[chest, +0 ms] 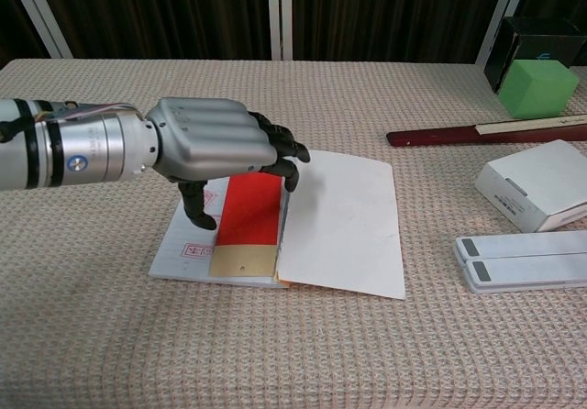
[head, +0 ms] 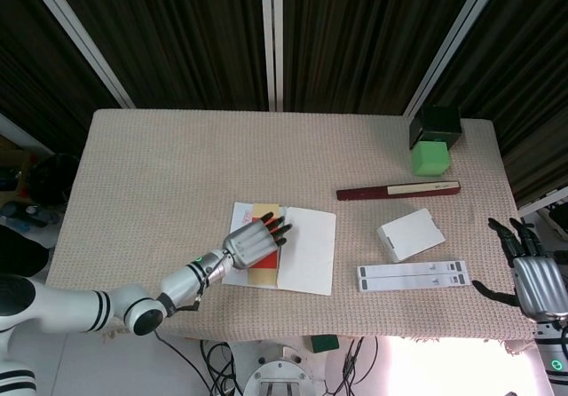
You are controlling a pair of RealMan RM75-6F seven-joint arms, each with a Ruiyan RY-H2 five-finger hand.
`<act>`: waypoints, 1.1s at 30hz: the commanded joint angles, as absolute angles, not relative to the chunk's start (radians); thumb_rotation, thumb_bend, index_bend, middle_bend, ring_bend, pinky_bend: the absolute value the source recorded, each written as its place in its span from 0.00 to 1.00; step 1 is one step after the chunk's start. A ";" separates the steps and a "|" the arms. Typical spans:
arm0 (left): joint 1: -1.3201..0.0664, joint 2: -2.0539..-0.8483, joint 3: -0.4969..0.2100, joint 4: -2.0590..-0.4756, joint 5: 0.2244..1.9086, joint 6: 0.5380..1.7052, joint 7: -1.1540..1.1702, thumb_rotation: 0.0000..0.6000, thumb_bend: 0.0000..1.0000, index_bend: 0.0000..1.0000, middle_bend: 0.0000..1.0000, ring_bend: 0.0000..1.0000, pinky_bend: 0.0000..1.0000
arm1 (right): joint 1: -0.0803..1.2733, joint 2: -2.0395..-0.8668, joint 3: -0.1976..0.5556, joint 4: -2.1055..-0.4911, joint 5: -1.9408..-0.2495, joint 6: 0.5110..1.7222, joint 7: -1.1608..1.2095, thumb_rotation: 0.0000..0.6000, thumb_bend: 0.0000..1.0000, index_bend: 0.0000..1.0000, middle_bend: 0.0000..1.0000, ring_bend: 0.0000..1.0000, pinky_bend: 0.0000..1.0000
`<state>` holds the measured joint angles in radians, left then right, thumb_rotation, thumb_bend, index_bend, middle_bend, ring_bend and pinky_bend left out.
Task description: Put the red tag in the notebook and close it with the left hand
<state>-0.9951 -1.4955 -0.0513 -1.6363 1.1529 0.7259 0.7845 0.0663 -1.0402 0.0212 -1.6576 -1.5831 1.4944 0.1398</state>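
Note:
The notebook (chest: 344, 216) lies open near the table's front middle, its blank right page up; it shows in the head view too (head: 307, 250). The red tag (chest: 251, 218), with a tan near end, lies along the left page beside the spine, also seen from above (head: 264, 272). My left hand (chest: 215, 141) hovers over the tag's far end and holds it under curled fingers, with the thumb hanging left of the tag. From the head view the left hand (head: 254, 242) covers most of the tag. My right hand (head: 537, 281) rests at the right front edge, fingers apart and holding nothing.
A dark red strip (chest: 486, 133) lies at the back right, with a green cube (chest: 537, 89) and a black box (chest: 541, 40) behind it. A white box (chest: 537, 189) and a flat white case (chest: 523, 260) sit right of the notebook.

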 commanded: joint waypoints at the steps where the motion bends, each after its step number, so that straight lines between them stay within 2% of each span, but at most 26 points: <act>1: -0.981 -1.470 -0.059 -1.646 1.144 0.756 0.743 1.00 0.18 0.22 0.04 0.04 0.14 | 0.067 -1.041 0.021 -1.655 -1.583 1.494 0.142 1.00 0.06 0.00 0.15 0.00 0.12; 2: -0.978 -1.461 -0.065 -1.645 1.129 0.759 0.722 1.00 0.23 0.22 0.04 0.04 0.14 | 0.068 -1.041 0.021 -1.654 -1.583 1.492 0.143 1.00 0.06 0.00 0.15 0.00 0.12; 4: -0.977 -1.452 -0.080 -1.639 1.103 0.755 0.681 1.00 0.39 0.22 0.04 0.04 0.14 | 0.070 -1.042 0.022 -1.654 -1.583 1.488 0.143 1.00 0.06 0.00 0.15 0.00 0.12; 11: -1.021 -1.482 -0.125 -1.523 1.016 0.701 0.598 1.00 0.51 0.23 0.02 0.02 0.12 | 0.081 -1.046 0.023 -1.657 -1.584 1.473 0.135 1.00 0.06 0.00 0.15 0.00 0.12; 21: -1.104 -1.578 -0.133 -1.335 0.851 0.628 0.577 1.00 0.53 0.25 0.02 0.01 0.11 | 0.086 -1.041 0.025 -1.663 -1.570 1.460 0.126 1.00 0.06 0.00 0.15 0.00 0.12; 33: -1.162 -1.637 -0.091 -1.249 0.791 0.595 0.579 1.00 0.53 0.27 0.02 0.01 0.11 | 0.089 -1.040 0.027 -1.660 -1.554 1.448 0.129 1.00 0.06 0.00 0.15 0.00 0.12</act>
<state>-1.1603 -1.6353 -0.0937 -1.2504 0.7928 0.5962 0.5781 0.0888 -1.0404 0.0273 -1.6603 -1.5542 1.4482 0.1295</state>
